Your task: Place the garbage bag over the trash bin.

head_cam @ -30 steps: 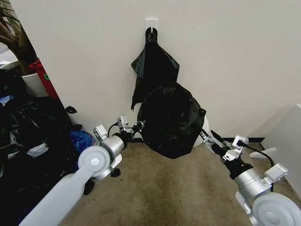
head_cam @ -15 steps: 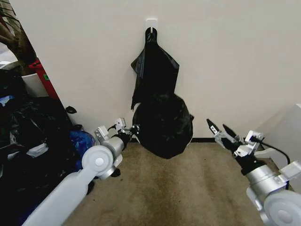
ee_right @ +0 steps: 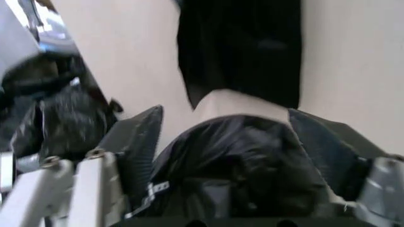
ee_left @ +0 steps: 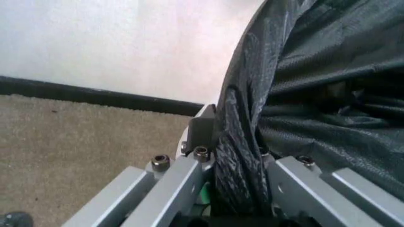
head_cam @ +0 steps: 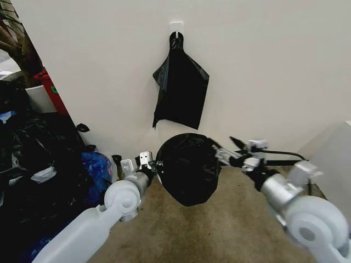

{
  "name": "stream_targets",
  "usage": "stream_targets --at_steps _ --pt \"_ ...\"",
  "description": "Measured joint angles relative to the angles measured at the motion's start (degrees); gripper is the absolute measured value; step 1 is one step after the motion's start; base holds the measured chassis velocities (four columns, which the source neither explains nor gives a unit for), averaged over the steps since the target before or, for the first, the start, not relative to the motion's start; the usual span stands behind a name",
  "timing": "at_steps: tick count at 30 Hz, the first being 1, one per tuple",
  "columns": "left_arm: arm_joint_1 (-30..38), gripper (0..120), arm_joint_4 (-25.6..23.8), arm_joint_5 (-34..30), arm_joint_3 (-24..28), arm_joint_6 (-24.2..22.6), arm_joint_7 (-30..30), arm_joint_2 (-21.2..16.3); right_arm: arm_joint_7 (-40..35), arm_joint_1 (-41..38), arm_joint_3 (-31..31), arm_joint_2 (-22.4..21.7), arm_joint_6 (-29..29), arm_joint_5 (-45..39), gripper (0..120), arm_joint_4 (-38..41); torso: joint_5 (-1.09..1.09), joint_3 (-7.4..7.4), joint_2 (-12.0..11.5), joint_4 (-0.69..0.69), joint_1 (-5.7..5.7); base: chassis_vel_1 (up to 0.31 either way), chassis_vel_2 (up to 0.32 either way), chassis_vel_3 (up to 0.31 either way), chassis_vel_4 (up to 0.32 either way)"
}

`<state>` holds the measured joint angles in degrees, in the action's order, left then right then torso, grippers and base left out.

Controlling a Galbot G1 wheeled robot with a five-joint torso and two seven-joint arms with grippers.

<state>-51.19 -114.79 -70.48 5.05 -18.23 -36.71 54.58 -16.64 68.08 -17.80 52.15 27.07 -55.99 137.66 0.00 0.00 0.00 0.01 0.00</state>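
The garbage bag [head_cam: 186, 171], glossy black and rounded, hangs low in front of the wall above the carpet. My left gripper [head_cam: 149, 163] is shut on its left edge; the left wrist view shows the plastic [ee_left: 328, 94] bunched between the fingers [ee_left: 189, 165]. My right gripper [head_cam: 226, 152] is open at the bag's right edge. In the right wrist view its fingers [ee_right: 136, 142] stand wide apart, with the bag [ee_right: 240, 175] bulging between them. The trash bin is hidden.
A flat black bag hangs from a white hook [head_cam: 176, 26] on the wall just above. A heap of stuffed black sacks [head_cam: 33, 164], a blue bag [head_cam: 96, 164] and a red container [head_cam: 52, 90] crowd the left. A white panel [head_cam: 334, 159] stands at the right.
The bag has sunk lower, away from the hanging bag. My right gripper drew back from it, then swung left and reached its right edge. The left gripper came down with the bag.
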Motion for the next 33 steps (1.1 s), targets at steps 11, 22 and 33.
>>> stream_targets --at_steps 11,22,33 --pt "0.99 1 0.50 5.12 2.11 0.57 0.44 0.87 -25.85 -11.82 16.21 -2.35 4.63 -19.23 34 0.47 -0.01 0.00 0.00 -0.02 0.00 0.000 0.000 0.000 0.000" --pt "1.23 1 0.87 12.70 4.74 2.09 3.38 1.90 -37.06 -16.65 21.31 -0.72 0.59 -25.24 0 -4.79 0.00 0.00 0.00 -0.01 0.00 0.000 0.000 0.000 0.000" --pt "1.01 1 1.11 17.01 5.62 3.39 5.66 2.31 -40.10 -19.74 25.07 2.62 -0.57 -25.08 0 -11.17 0.00 0.00 0.00 -0.01 0.00 0.000 0.000 0.000 0.000"
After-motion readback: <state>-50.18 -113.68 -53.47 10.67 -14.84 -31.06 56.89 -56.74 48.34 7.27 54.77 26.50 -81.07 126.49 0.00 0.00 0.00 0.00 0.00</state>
